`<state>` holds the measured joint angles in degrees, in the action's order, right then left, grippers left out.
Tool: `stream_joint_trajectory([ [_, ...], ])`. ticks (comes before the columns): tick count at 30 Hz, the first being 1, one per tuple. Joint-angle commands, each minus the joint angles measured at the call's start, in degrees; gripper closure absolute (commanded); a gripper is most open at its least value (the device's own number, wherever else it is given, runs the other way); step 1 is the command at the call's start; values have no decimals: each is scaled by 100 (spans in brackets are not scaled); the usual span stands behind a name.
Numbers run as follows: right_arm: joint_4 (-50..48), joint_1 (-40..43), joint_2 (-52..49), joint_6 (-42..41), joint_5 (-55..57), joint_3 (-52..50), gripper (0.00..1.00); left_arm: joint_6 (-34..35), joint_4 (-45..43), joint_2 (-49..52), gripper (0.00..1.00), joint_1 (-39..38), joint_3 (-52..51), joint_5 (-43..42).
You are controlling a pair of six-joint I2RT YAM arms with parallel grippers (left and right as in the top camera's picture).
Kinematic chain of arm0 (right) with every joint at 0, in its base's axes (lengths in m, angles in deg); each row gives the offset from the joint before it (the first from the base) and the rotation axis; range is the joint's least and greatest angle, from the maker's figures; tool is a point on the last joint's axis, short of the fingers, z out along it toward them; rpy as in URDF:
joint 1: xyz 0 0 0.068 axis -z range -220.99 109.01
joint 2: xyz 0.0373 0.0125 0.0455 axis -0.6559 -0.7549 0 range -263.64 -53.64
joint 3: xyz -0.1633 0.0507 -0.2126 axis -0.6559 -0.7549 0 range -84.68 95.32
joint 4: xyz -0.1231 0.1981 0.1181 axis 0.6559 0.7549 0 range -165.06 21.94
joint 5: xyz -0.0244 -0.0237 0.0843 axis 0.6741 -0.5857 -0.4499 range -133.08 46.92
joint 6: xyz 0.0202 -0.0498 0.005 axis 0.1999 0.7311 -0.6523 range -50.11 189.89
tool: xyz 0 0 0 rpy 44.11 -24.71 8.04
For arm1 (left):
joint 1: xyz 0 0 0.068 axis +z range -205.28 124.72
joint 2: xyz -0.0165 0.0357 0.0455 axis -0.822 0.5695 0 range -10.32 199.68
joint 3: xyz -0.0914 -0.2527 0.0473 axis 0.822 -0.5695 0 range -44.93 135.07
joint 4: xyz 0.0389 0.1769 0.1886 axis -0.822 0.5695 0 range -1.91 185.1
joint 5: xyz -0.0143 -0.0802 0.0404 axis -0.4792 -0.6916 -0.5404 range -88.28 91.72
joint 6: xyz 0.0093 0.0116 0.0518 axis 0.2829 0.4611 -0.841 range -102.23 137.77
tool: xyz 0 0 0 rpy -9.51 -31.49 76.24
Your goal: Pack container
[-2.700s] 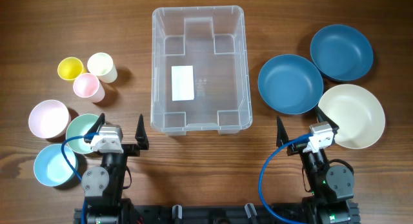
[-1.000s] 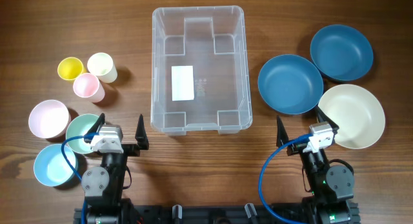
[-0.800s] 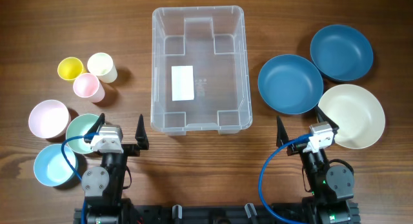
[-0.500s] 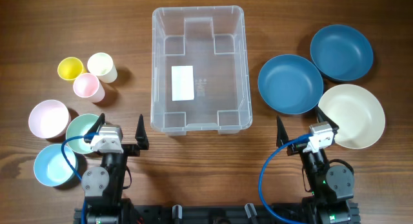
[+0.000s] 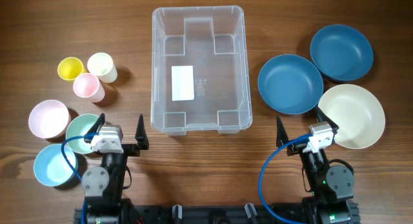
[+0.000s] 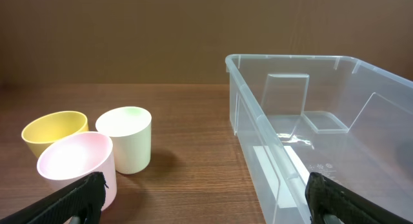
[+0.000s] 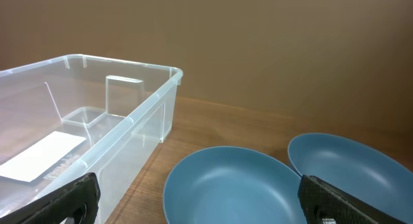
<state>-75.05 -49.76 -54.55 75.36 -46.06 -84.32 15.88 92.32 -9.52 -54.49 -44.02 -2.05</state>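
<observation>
The container (image 5: 155,69) is a large clear plastic bin with a white label, standing empty at the table's middle. It also shows in the left wrist view (image 6: 284,57) and in the right wrist view (image 7: 122,64). My left gripper (image 5: 119,130) is open and empty, raised near the front edge, left of the container's near corner. In its wrist view the left gripper (image 6: 203,208) spans bare wood between a pink cup (image 6: 77,162) and the container wall. My right gripper (image 5: 300,126) is open and empty, just in front of a blue bowl (image 5: 290,84). In its wrist view the right gripper (image 7: 206,208) frames that bowl (image 7: 226,185).
Left of the container stand a yellow cup (image 5: 70,68), a cream cup (image 5: 102,66) and the pink cup (image 5: 88,86). Near the left gripper sit a pink bowl (image 5: 48,118), a green bowl (image 5: 82,130) and a light blue bowl (image 5: 53,164). At right are a second blue bowl (image 5: 341,53) and a cream bowl (image 5: 352,115).
</observation>
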Motion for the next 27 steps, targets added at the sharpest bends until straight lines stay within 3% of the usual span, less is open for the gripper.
stream_joint_trajectory([
  [1,-131,28,11,-496,-101,-4,0,-66,-136,-42,0,-17,-59,-26],
  [4,-9,28,11,-1327,-61,7,0,437,-214,-42,0,-17,-48,-24],
  [9,118,31,-219,-1491,363,306,0,1537,-96,52,0,-17,256,-26],
  [16,398,31,-2616,-1464,297,1681,0,1628,273,1882,0,-17,1869,-28],
  [19,1178,31,-4199,-1464,284,2959,0,1628,1067,3460,0,-17,3211,-48],
  [22,2815,31,-5786,-1456,42,4712,0,1602,2509,4868,0,-17,4872,-74],
  [25,3718,28,-6548,-1467,-459,5641,0,1602,3552,5598,0,-17,5827,-72],
  [27,3766,28,-6736,-1443,-1056,5827,0,1611,3764,5812,0,-17,5958,-96],
])
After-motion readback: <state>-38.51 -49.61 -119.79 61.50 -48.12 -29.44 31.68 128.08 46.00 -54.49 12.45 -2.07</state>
